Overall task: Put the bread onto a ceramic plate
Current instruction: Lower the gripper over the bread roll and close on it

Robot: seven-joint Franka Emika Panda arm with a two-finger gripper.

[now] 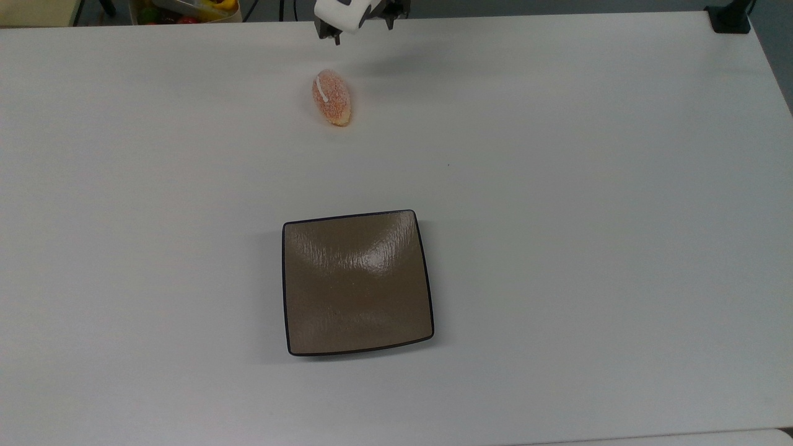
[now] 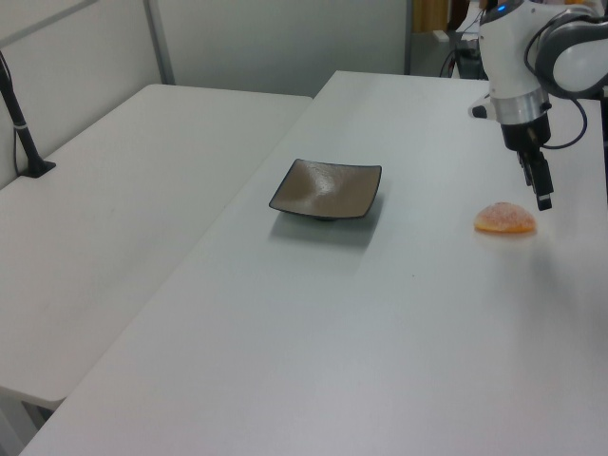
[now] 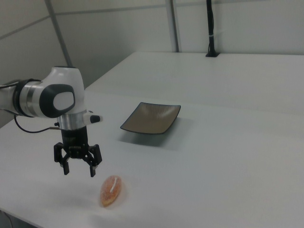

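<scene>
Right view: the hand [image 3: 79, 169] hangs with fingers spread, empty. The bread [image 3: 111, 190] lies just beside and below it on the desk [image 3: 228, 180]; the ceramic plate [image 3: 151, 118] sits well apart.

Glossy glaze, grainy crust, matt tabletop
The ceramic plate [image 1: 357, 282] looks glazed and shiny brown, faintly rippled where light glares on it, with a thin dark rim; the bread [image 1: 332, 97] has a rough, sugary orange-pink crust crossed by a smooth white stripe; the table [image 1: 588, 186] is smooth matt white; the arm [image 3: 52, 97] looks like glossy white plastic with dark bands, the gripper [image 3: 78, 169] matt black
</scene>
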